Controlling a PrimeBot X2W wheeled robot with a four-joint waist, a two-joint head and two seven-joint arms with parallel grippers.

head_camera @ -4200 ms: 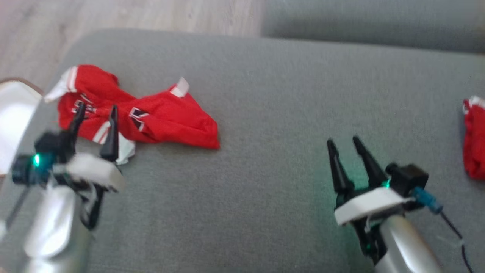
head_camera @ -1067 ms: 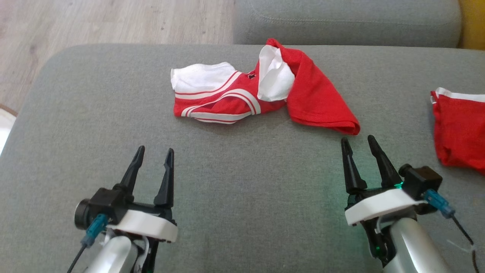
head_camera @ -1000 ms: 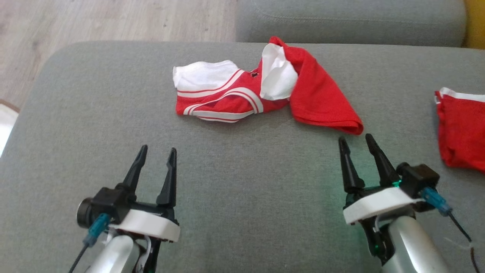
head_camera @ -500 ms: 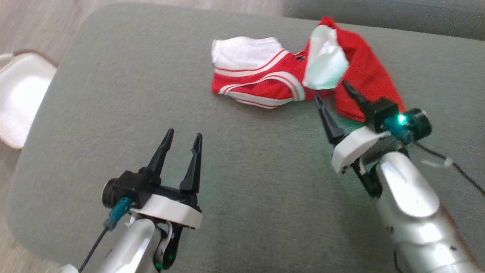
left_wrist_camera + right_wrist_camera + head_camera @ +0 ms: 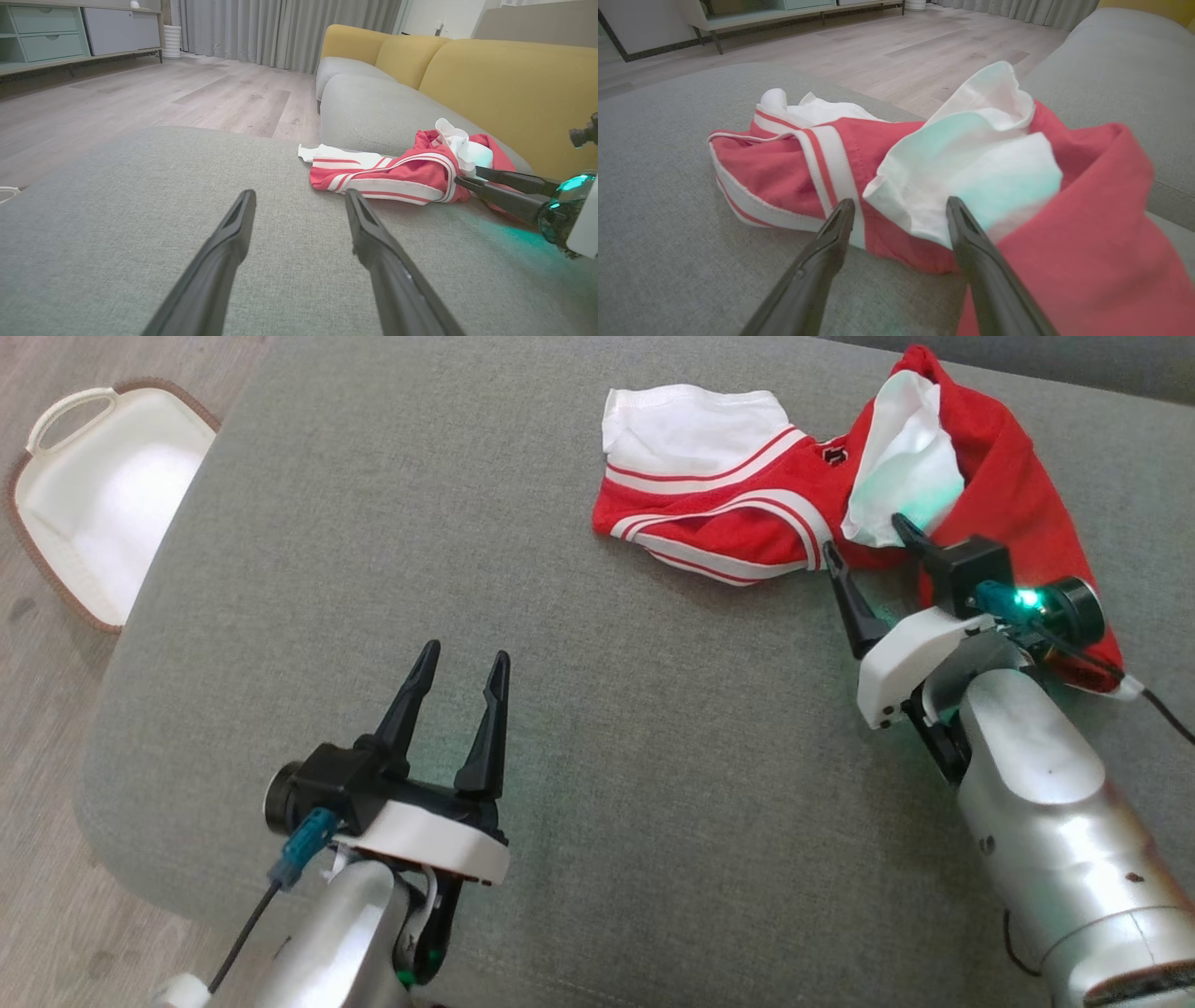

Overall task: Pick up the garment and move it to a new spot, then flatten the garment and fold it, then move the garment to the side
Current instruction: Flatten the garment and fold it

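Grey cushion, head view: the woven cushion (image 5: 467, 523) carries everything; wooden floor (image 5: 47, 756) and a white basket (image 5: 112, 495) lie beyond its left edge.
Garment, head view: the red-and-white garment (image 5: 747, 513) lies crumpled by the far edge, toward the right. Its long axis runs along that edge, white end leftward.
Pincers, head view: the left pincer (image 5: 467, 651) is spread wide and empty over the bare near-left part. The right pincer (image 5: 862, 534) is spread wide, tips at the garment's near edge.
Room, left wrist view: the left pincer (image 5: 299, 192) gapes over bare cushion (image 5: 140, 186). The garment (image 5: 397, 175) lies ahead to the right, with the right pincer (image 5: 467, 175) at its end. A yellow backrest (image 5: 504, 79) and curtains (image 5: 289, 28) stand behind.
Flap, right wrist view: the right pincer (image 5: 900, 200) is open and grips nothing, its fingers astride the garment's (image 5: 784, 172) white flap; whether they touch it cannot be told.
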